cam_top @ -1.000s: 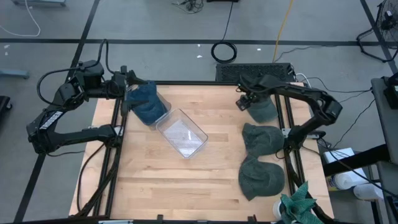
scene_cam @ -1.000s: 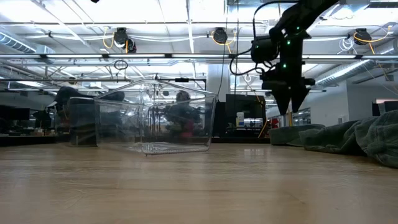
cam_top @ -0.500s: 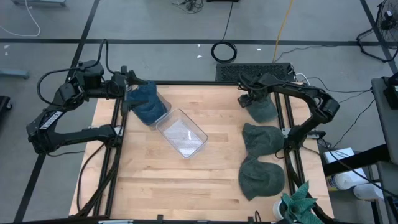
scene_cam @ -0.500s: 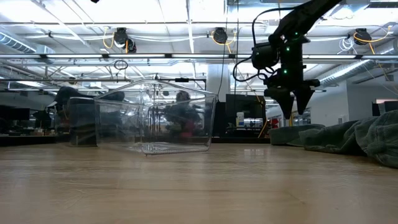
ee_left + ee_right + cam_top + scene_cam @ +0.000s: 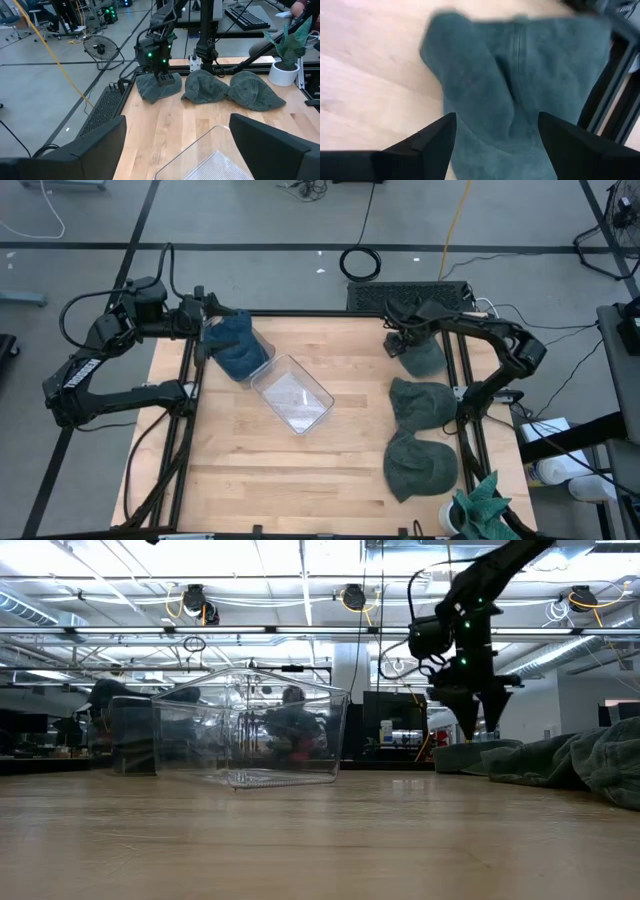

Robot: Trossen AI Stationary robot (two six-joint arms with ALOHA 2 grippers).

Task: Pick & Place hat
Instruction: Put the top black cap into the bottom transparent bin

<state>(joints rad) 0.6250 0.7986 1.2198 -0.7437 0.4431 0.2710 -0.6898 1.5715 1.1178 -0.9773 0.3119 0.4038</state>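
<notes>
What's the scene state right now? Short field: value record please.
right gripper: above the far green hat, fingers open either side of it in the right wrist view
left gripper: at the table's far left corner, by a blue hat
left fingers: open in the left wrist view
bin: clear, mid-table, no hat visible inside
other green hats: two, middle hat and near hat, in a row along the right side
plant: near right corner
table: light wood
</notes>
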